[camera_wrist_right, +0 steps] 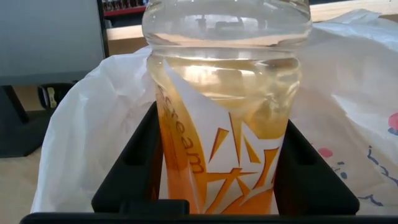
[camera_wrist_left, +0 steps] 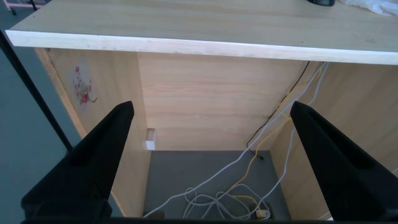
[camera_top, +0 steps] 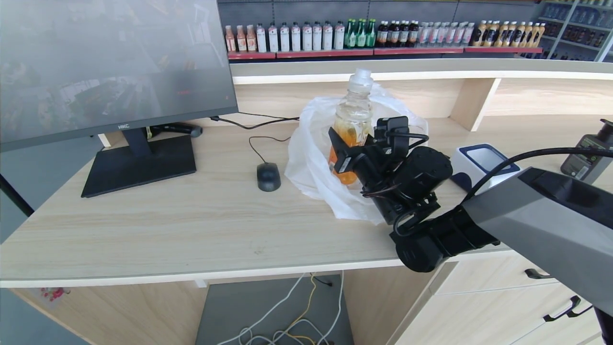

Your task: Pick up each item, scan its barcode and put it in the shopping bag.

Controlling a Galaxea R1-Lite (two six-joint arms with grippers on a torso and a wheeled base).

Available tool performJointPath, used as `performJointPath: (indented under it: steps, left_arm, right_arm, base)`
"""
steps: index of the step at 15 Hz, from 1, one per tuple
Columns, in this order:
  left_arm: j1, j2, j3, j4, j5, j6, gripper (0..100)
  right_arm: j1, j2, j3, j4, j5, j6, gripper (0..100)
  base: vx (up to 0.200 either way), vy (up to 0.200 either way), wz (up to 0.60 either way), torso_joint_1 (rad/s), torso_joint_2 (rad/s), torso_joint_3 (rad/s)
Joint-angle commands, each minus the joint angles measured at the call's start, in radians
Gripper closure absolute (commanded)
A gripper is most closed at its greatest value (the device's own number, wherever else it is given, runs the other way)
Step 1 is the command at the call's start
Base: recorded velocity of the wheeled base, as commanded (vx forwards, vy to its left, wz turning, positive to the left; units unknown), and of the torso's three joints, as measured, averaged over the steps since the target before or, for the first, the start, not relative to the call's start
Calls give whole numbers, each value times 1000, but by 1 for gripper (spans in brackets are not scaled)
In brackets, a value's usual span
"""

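Right pincer (camera_top: 357,140) clamped, left pincer (camera_wrist_left: 211,155) spread

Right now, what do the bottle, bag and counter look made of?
bottle: clear glossy plastic, probably; liquid shows through, printed orange label.
bag: thin white plastic film, crinkled, slightly translucent.
counter: pale wood grain, matte; likely laminate, can't confirm.

The mouse (camera_top: 268,176) lies left of the shopping bag (camera_top: 306,158), the scanner (camera_top: 483,163) right. The bottle (camera_top: 353,120) stands upright inside the bag.

Light wood counter (camera_top: 191,225) w/ drawers (camera_top: 503,287) at right; bottle shelves (camera_top: 383,36) along back wall; grey floor (camera_wrist_left: 186,171) under counter.
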Motion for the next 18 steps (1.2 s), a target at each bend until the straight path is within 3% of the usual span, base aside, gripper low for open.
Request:
performJointPath:
  steps: [1, 9, 10, 18]
  left_arm:
    - [0, 0, 0, 0, 0, 0, 0]
    - [0, 0, 0, 0, 0, 0, 0]
    - [0, 0, 0, 0, 0, 0, 0]
    - [0, 0, 0, 0, 0, 0, 0]
  right_arm:
    - [0, 3, -1, 1, 0, -3, 100]
    - [-1, 8, 4, 5, 0, -4, 100]
    - [-1, 10, 2, 7, 0, -4, 0]
    - [-6, 16, 8, 2, 0, -1, 0]
  base:
    - [0, 0, 0, 0, 0, 0]
    - [0, 0, 0, 0, 0, 0]
    - [0, 0, 0, 0, 0, 0]
    - [0, 0, 0, 0, 0, 0]
